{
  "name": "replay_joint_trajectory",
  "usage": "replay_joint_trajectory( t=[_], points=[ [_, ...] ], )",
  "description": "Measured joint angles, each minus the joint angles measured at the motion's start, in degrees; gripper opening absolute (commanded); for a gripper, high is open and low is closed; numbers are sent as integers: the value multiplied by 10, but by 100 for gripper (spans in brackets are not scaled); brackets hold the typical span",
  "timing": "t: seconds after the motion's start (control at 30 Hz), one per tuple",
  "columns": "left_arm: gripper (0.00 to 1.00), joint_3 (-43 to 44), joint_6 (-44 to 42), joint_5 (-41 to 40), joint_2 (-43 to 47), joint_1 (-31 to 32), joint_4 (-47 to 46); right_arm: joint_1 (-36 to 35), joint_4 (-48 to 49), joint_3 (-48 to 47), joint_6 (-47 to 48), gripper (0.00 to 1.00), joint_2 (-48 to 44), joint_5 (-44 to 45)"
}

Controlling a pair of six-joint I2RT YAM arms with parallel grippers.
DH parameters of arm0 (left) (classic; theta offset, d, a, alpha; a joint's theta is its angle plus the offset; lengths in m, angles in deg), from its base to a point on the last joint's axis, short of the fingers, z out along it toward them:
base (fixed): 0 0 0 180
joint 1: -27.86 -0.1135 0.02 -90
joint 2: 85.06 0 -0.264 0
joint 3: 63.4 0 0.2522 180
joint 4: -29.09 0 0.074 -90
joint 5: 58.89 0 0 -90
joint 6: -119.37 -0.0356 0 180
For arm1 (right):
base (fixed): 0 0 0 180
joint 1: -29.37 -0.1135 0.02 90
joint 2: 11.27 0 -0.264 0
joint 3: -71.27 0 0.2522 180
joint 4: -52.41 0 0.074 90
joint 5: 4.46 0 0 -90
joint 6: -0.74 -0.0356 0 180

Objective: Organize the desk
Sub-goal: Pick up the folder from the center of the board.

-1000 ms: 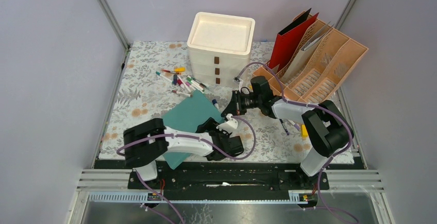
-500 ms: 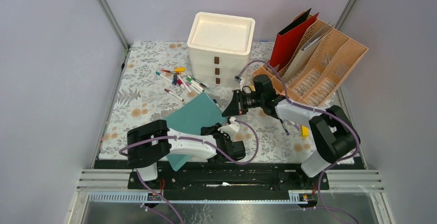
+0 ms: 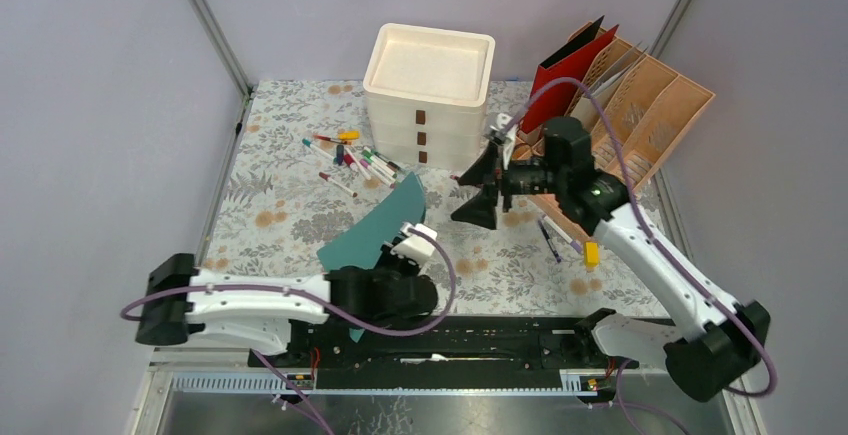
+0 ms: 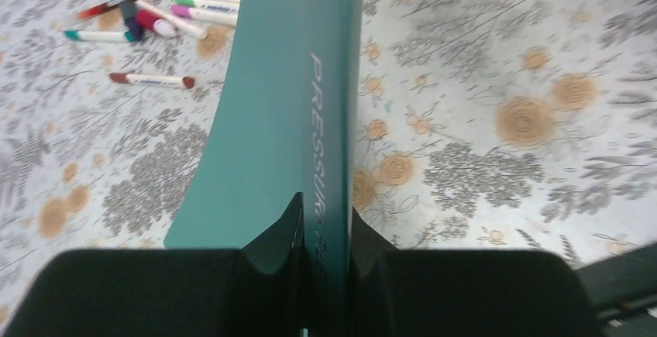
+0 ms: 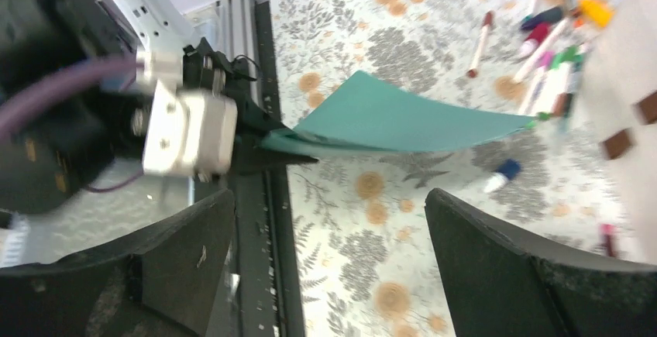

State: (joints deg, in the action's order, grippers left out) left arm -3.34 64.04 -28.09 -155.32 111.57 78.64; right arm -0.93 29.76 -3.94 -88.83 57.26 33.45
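Pulled back and tipped the teal folder [image 3: 375,223] up on edge over the near part of the desk [image 3: 280,185], left gripper [image 4: 324,221] clenched on its edge. Raised the right gripper [image 3: 478,188] beside the drawer unit [image 3: 425,95], released wide, grasping nothing.

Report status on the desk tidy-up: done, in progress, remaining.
Looks done: a red folder stands in the file rack. In hand: the left gripper pinches the teal folder by its edge, lifted off the desk; the right gripper hangs open nearby. Left: markers lie scattered beside the drawer unit, and pens lie before the rack.
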Motion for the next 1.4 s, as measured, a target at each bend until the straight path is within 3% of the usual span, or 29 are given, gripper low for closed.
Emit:
replay_joint_trajectory(
  t=[0.17, 0.4, 0.7, 1.07, 1.27, 1.4],
  points=[
    [0, -50, -79, 68, 155, 0, -90, 61, -100, -27, 108, 100, -81, -14],
    [0, -84, -181, 184, 321, 0, -222, 113, -188, -34, 216, 100, -101, -30],
    [0, -85, -256, 296, 323, 1, -285, 116, -300, -61, 386, 100, -108, -12],
    [0, -102, -318, 358, 324, -16, -360, 116, -415, -139, 482, 100, -83, 7],
    [0, -119, -330, 454, 323, -104, -394, 116, -513, -214, 542, 98, -7, 3],
    [0, -132, -324, 550, 314, -189, -425, 116, -559, -221, 575, 86, 10, -5]
  ],
)
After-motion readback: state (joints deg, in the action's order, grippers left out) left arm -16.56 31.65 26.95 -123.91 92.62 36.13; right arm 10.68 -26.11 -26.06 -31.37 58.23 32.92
